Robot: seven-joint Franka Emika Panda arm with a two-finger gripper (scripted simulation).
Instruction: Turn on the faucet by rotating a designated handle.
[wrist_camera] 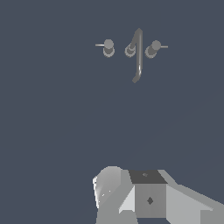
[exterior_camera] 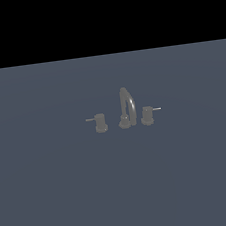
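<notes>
1. Gripper: only pale grey and dark housing of the arm's wrist (wrist_camera: 148, 197) shows, at one edge of the wrist view. No fingertips are in sight, so whether the jaws stand apart or together cannot be told. It holds nothing visible. The arm is out of the exterior view.
2. Faucet (exterior_camera: 126, 108): dark-grey metal, well apart from the wrist housing, standing on the floor. Tall arched gooseneck spout (wrist_camera: 138, 54) on a round base.
3. Handle (exterior_camera: 147, 115): short cylindrical knob just beside the spout, on the exterior view's right. Its thin paler lever rod (exterior_camera: 156, 109) points away from the spout.
4. Twin knob (exterior_camera: 100, 122): on the spout's other side, rod pointing the opposite way.
5. Floor (exterior_camera: 55, 193): plain blue-grey surface.
6. Markings: no legible writing or brand on any item.
</notes>
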